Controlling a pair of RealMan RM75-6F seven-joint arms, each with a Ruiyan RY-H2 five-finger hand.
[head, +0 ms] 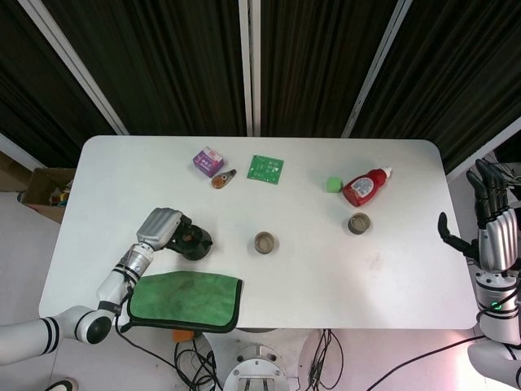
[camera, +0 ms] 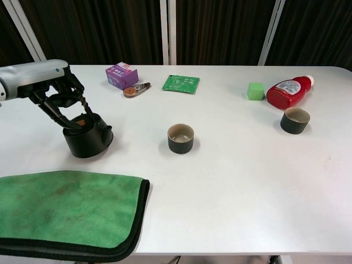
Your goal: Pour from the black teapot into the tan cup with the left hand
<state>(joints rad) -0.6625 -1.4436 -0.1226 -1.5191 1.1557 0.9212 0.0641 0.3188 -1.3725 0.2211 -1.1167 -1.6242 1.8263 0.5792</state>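
**Teapot held from above at the desk's left, cup waiting mid-desk**

At the far left, the left robot hand [camera: 58, 96] reaches down over the black teapot [camera: 88, 136], its dark fingers [camera: 70, 116] closed around the top of the pot by the lid; the hand appears to have hold of it, though whether the base is off the desk cannot be told. The pot looks rigid, squat and fairly heavy for its size, probably ceramic or cast, with a smooth dark wall that could slip in a light pinch. A hold high on the rim lets it swing when tilted, so a firm grip near the top, with the short spout [camera: 109, 130] facing the cup, seems safest. The lid may shift during the tilt.

Just in front of the pot lies a green cloth [camera: 66, 206]. The tan cup [camera: 180, 138] stands upright in the middle of the desk, well apart from the pot, small and light enough to be knocked over by a nudge.

The white desk [camera: 231, 181] is smooth and flat. Further back sit a purple box [camera: 122, 75] and a green packet [camera: 181, 83]; at right, a red bottle [camera: 288, 92] lies beside a second dark cup [camera: 295, 120].

The right robot hand [head: 491, 220] hangs past the desk's right edge, fingers apart, holding nothing. Dark curtains close off the back of the room.
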